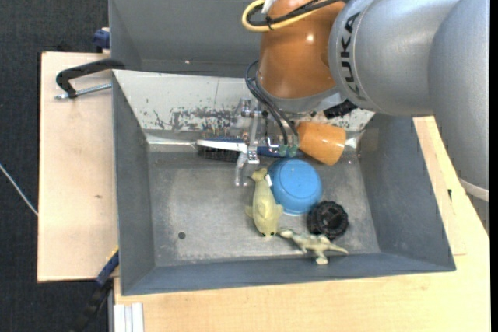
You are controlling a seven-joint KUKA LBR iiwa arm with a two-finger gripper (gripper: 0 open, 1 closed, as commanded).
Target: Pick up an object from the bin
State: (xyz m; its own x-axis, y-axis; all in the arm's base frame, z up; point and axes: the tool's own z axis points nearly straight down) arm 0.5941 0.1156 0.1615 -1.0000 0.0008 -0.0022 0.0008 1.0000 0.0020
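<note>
My gripper point(250, 153) hangs below the arm's orange cover at the back middle of the bin. Its metal tip comes down beside the right end of a black brush with a blue handle point(215, 146) that lies along the back wall. Just below the tip lies a pale yellow fish-shaped toy point(264, 211), and a blue round cup point(298, 185) touches that toy's right side. An orange cup point(321, 142) lies on its side to the right of the gripper, partly under the arm.
A black round knob-like thing point(327, 219) sits at the front right, and a tan lizard toy point(314, 245) lies by the front wall. The arm covers the bin's back right corner. The left half of the bin's floor is bare.
</note>
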